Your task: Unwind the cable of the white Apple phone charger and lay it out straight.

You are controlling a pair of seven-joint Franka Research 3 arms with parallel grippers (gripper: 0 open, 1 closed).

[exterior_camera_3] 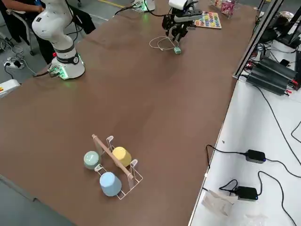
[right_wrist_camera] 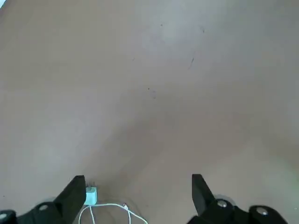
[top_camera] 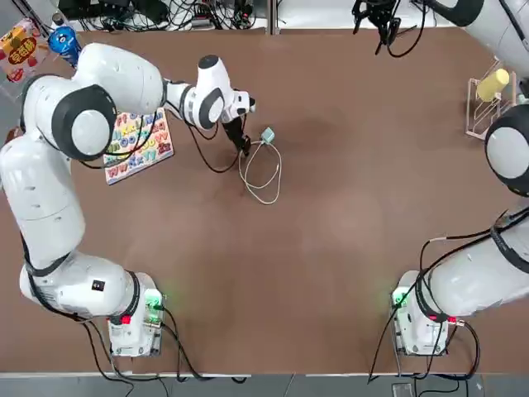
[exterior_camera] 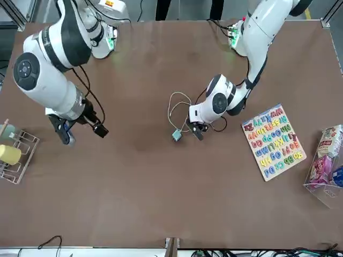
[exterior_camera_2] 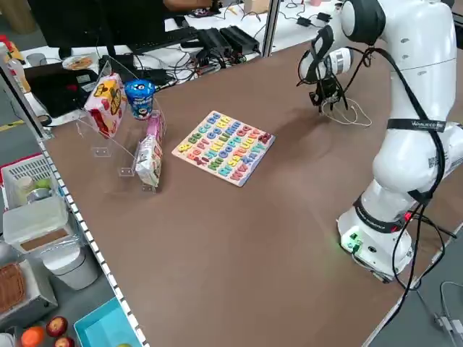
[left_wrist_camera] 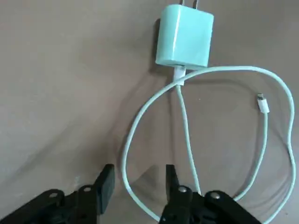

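The white Apple phone charger point(top_camera: 268, 135) lies flat on the brown table, left of centre toward the far side; it also shows as a pale cube point(left_wrist_camera: 184, 36). Its thin white cable point(top_camera: 263, 174) curls in loose loops beside it, with the small connector point(left_wrist_camera: 263, 103) lying free on the table. My left gripper point(left_wrist_camera: 138, 186) is down at the table by the charger, open, with one strand of the cable point(left_wrist_camera: 127, 158) running between its fingers. My right gripper point(right_wrist_camera: 137, 196) hangs open and empty, high over the far right of the table point(top_camera: 382, 25).
A colourful alphabet puzzle board point(top_camera: 136, 145) lies left of the charger, under my left arm. A wire rack with cups point(top_camera: 489, 99) stands at the right edge. Snack packets and a can point(top_camera: 33, 45) sit at the far left corner.
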